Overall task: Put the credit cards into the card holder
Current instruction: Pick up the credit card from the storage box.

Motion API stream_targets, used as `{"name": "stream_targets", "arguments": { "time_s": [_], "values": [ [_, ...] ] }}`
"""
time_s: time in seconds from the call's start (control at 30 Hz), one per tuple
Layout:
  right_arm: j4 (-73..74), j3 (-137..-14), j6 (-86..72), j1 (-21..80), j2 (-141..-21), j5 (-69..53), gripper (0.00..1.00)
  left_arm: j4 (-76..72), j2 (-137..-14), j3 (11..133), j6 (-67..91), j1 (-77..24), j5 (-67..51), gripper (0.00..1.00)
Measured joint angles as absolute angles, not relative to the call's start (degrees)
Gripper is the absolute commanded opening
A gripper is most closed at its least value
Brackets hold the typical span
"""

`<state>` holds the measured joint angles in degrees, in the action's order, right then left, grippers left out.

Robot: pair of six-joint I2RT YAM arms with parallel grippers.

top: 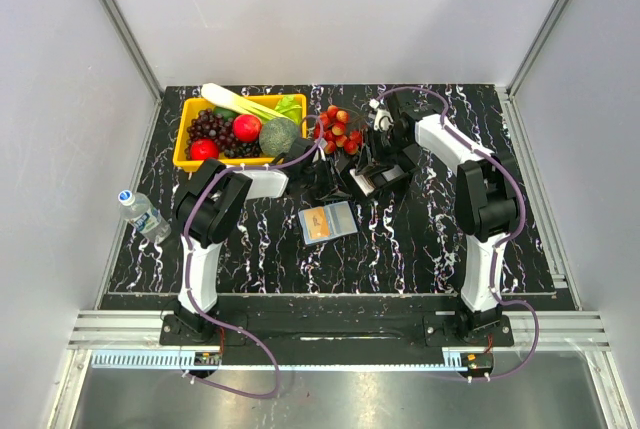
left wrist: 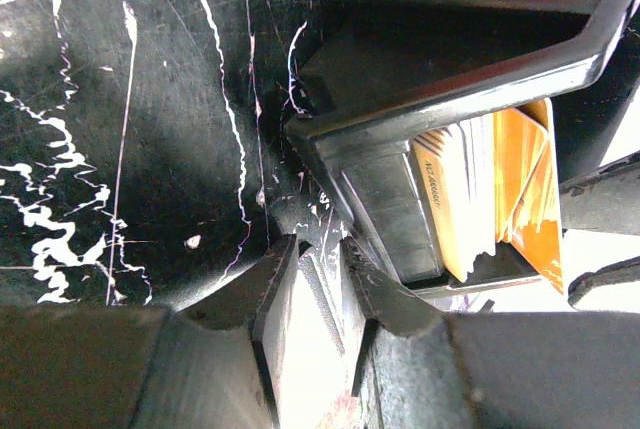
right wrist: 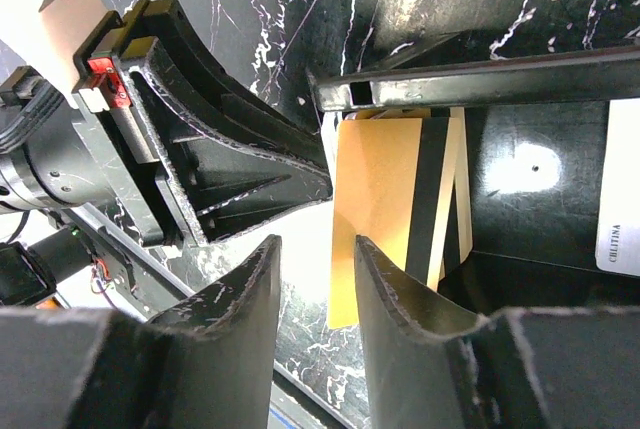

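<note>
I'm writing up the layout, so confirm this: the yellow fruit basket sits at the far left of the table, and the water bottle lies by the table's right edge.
One thing is wrong. The water bottle lies by the left edge of the table, not the right; the top external view shows it. The yellow fruit basket does sit at the far left.

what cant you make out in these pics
- Count of credit cards in the black tray: right wrist view, the front card covers the rest.
- Card print: left wrist view, blurred, partly behind the tray rim.
- White label: right wrist view, cut off by the right edge.
- Right gripper fingertips: top view, too small, lost among the arms.
</note>
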<state>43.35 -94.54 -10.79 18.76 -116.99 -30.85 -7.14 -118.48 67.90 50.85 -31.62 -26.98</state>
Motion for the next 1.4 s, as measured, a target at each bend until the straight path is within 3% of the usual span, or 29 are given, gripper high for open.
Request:
{"name": "stream_targets", "arguments": {
  "time_s": [0.3,0.7,0.73,0.8,0.9,1.23,1.4],
  "values": [
    [45.1,-94.5,-10.6,18.8,-117.0,-30.0,0.41,-7.2,-118.5,67.9,50.9,-31.6,-27.0,0.28],
    [47.5,-94.6,-9.1,19.2,-117.0,-26.8,0.31,-7.2,-118.5,67.9,50.9,-31.6,-27.0,0.28],
    [47.8,-94.6,-9.0,19.4,-117.0,-26.5,0.33,-7.2,-118.5,67.9,50.9,-31.6,-27.0,0.28],
    [48.0,-94.6,-8.8,19.6,-117.0,-26.1,0.54,-7.2,-118.5,67.9,50.9,-31.6,-27.0,0.28],
    [48.1,-94.9,-8.6,19.9,-117.0,-25.2,0.70,-7.2,-118.5,67.9,50.9,-31.6,-27.0,0.28],
    [47.4,-99.3,-8.3,18.7,-118.2,-22.5,0.85,-7.2,-118.5,67.9,50.9,-31.6,-27.0,0.28],
    [47.0,-100.0,-7.9,17.1,-123.0,-23.7,0.87,-7.2,-118.5,67.9,50.9,-31.6,-27.0,0.28]
  ]
}}
